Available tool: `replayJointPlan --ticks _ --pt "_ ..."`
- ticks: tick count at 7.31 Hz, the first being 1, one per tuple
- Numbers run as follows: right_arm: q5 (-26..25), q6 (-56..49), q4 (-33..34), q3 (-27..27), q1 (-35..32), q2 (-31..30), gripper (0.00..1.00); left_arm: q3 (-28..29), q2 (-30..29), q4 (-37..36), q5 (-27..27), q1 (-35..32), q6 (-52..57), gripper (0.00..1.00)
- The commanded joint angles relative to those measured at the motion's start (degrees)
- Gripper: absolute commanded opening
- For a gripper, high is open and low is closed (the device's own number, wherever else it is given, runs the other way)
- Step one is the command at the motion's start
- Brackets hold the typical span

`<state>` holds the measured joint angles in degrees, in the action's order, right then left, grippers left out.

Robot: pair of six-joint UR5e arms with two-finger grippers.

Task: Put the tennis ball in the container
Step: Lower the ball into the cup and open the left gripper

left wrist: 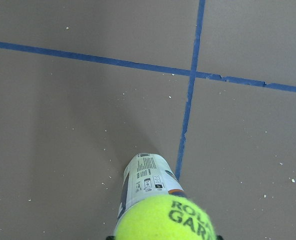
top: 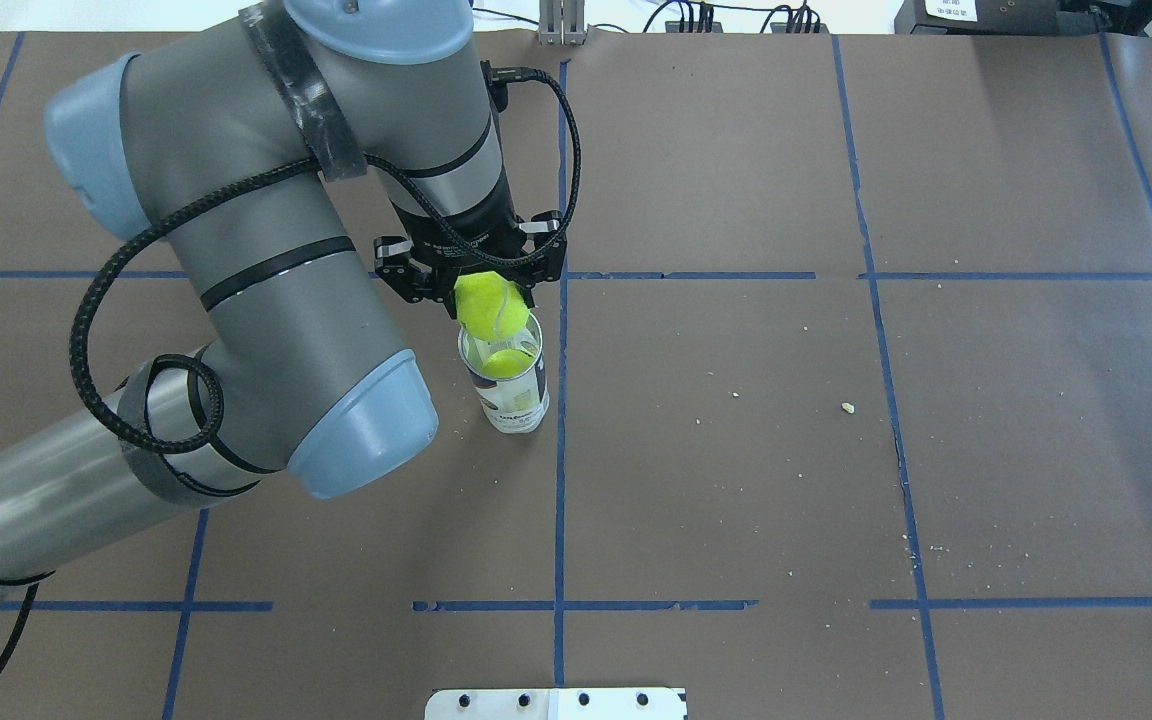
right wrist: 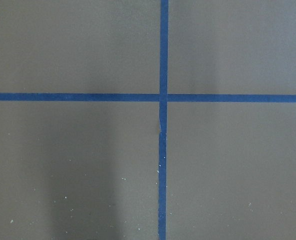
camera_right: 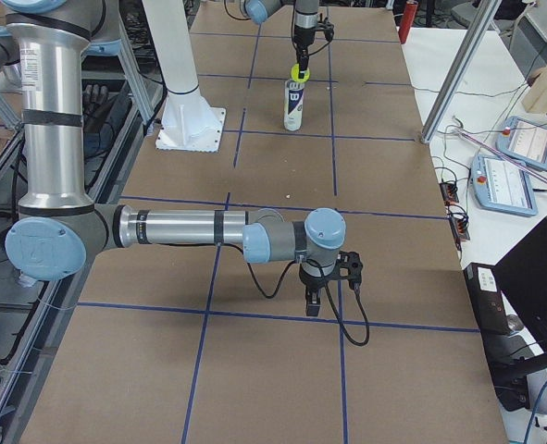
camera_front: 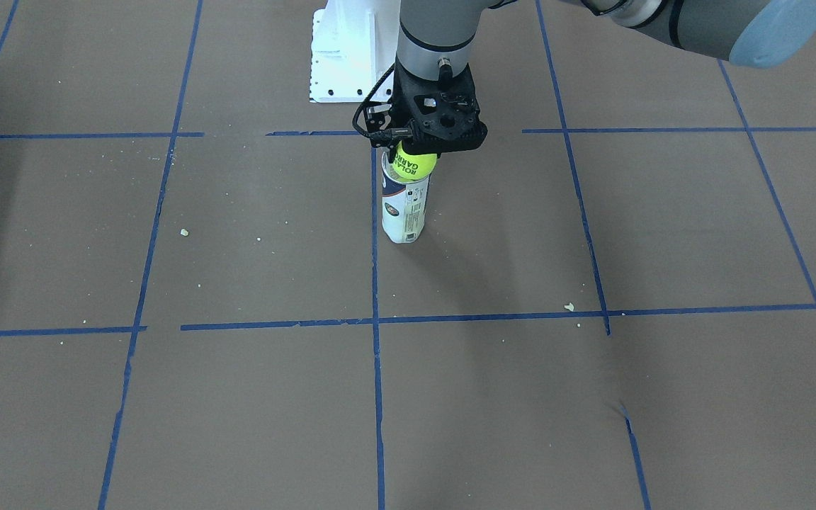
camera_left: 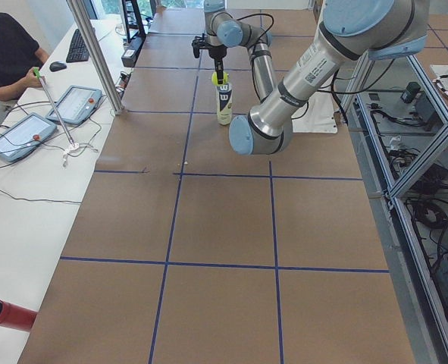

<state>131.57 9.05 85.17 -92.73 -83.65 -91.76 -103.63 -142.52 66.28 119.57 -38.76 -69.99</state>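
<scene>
My left gripper (top: pixel 484 292) is shut on the tennis ball (top: pixel 491 305), a fuzzy yellow-green ball with black lettering (camera_front: pixel 414 163). It holds the ball right over the open mouth of the container (top: pixel 514 398), an upright clear can with a white and dark-blue label (camera_front: pixel 404 212). In the left wrist view the tennis ball (left wrist: pixel 165 220) fills the bottom edge, with the container (left wrist: pixel 143 181) below it. Another yellow-green ball (top: pixel 506 362) lies inside the can. My right gripper (camera_right: pixel 327 291) hangs low over the bare table far from the can; I cannot tell whether it is open or shut.
The white metal pedestal (camera_front: pixel 344 53) with bolt holes stands behind the can. Brown table paper carries blue tape lines (right wrist: pixel 163 97) and small crumbs (top: pixel 847 407). An operator and tablets (camera_left: pixel 19 133) are at a side table.
</scene>
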Motion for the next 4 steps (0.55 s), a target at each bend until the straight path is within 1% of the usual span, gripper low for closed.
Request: replayJointPlan --ticks 1,3,4 --pt "0.00 0.00 0.00 0.00 -0.02 0.00 1.00 -0.43 0.32 -0.01 0.40 0.09 -0.23 0.00" --pt "0.00 0.00 0.00 0.00 -0.02 0.00 1.00 -0.17 0.67 0.07 0.40 0.79 -0.23 0.00" --pt "0.00 0.00 0.00 0.00 -0.02 0.00 1.00 -0.17 0.67 0.08 0.48 0.97 -0.23 0.09"
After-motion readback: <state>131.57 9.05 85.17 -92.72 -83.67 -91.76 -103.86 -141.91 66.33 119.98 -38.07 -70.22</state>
